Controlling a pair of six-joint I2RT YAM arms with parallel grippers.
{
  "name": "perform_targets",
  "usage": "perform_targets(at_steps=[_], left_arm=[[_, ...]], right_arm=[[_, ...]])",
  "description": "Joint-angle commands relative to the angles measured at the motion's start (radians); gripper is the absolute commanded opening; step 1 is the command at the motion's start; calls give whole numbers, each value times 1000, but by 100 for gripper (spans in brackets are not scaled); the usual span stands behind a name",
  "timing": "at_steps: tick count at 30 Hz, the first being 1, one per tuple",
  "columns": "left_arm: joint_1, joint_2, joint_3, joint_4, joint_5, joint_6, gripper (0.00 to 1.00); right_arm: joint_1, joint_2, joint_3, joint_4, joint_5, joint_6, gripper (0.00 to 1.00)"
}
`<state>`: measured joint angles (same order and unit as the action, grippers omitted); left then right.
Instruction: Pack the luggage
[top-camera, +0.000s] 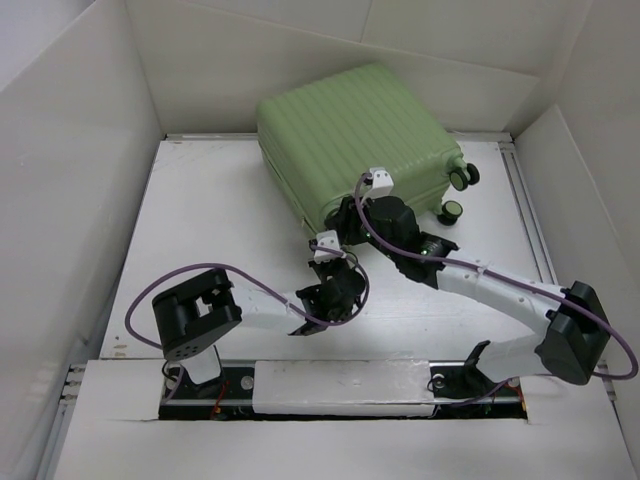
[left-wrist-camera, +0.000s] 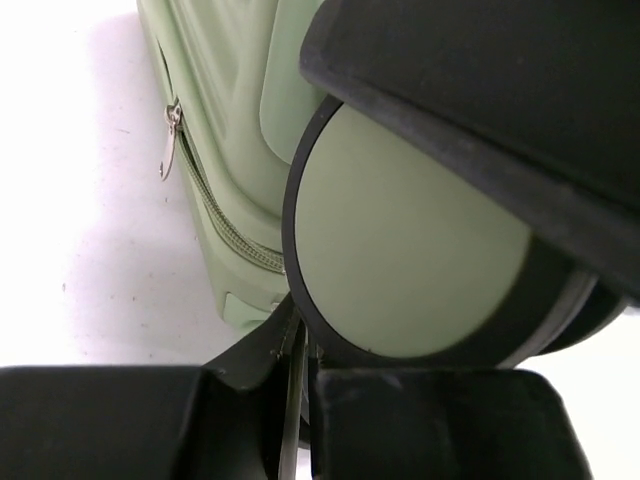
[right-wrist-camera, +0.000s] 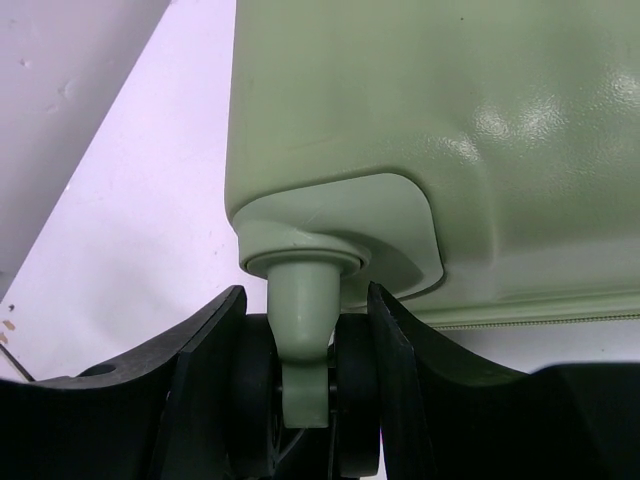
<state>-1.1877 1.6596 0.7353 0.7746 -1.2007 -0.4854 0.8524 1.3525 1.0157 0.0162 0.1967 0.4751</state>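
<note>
The pale green luggage (top-camera: 350, 130) lies closed at the back of the table, so its lining is hidden. My right gripper (top-camera: 350, 218) is at its near corner. In the right wrist view it (right-wrist-camera: 305, 400) is shut on a black caster wheel (right-wrist-camera: 355, 400), one finger on each side, with the green wheel stem (right-wrist-camera: 300, 310) between them. My left gripper (top-camera: 337, 270) is just below that corner, empty. In the left wrist view its jaws (left-wrist-camera: 300, 400) are shut, right under the wheel's green hub (left-wrist-camera: 410, 240). The closed zipper and its pull (left-wrist-camera: 172, 140) run along the shell (left-wrist-camera: 230, 90).
Two more caster wheels (top-camera: 460, 177) (top-camera: 451, 211) stick out at the suitcase's right end. White walls (top-camera: 70, 160) enclose the table (top-camera: 210, 220) on the left, back and right. The arm bases stand at the near edge.
</note>
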Motion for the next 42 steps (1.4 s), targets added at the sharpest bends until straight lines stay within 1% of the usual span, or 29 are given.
perform_targets(at_steps=[1,5,9,14,17,19,20,21,22,23,24,25,26,27,29,31,32,33,34,37,39,40,42], left_arm=[[91,-1,15,-2,76,139,0],[91,-44,-54,22,76,148,0],[91,-119,-152,22,76,102,0],[114,-190,-227,-80,89,-1,0],[141,-260,-263,-118,98,-25,0],[186,-319,-277,-133,134,-53,0],[198,-340,-290,-133,176,-53,0],[198,-363,-304,-133,196,-62,0],[198,-403,-304,-124,251,-62,0],[198,-417,-313,-91,329,17,0],[168,-417,-313,-48,401,40,0],[134,-417,-304,-38,401,68,0],[67,-382,-289,-38,420,91,0],[38,-359,-272,-38,420,125,0],[-30,-281,-219,-38,379,136,14],[-30,-247,-195,-38,365,111,31],[-30,-236,-177,-38,346,102,45],[-30,-210,-177,-29,337,102,49],[-30,-196,-160,-29,337,102,50],[2,-126,-97,-20,325,131,50],[14,-95,-51,-49,270,131,44],[14,-74,-39,-49,253,119,42],[14,-54,-14,-20,253,152,42]], right_arm=[[97,-101,-23,31,-165,34,0],[97,-124,-45,31,-120,34,0],[74,-135,-77,31,-98,34,0],[56,-154,-97,21,-74,34,0],[56,-182,-123,21,-74,34,0],[56,-211,-160,11,-74,34,0],[56,-211,-169,11,-74,34,0],[56,-222,-180,11,-74,34,0],[56,-222,-180,11,-74,34,0],[56,-222,-180,11,-74,25,0],[47,-208,-180,11,-74,25,0],[47,-198,-154,11,-97,14,0],[47,-178,-143,11,-108,14,0],[47,-168,-132,11,-120,14,0],[47,-144,-103,11,-141,14,0],[59,-144,-92,11,-141,14,0],[68,-135,-83,11,-141,14,0],[68,-135,-83,11,-141,14,0],[79,-135,-83,11,-132,14,0],[91,-135,-63,11,-143,14,0],[118,-145,-52,11,-143,14,0],[119,-145,-52,11,-143,14,0],[146,-145,-52,11,-143,14,0]])
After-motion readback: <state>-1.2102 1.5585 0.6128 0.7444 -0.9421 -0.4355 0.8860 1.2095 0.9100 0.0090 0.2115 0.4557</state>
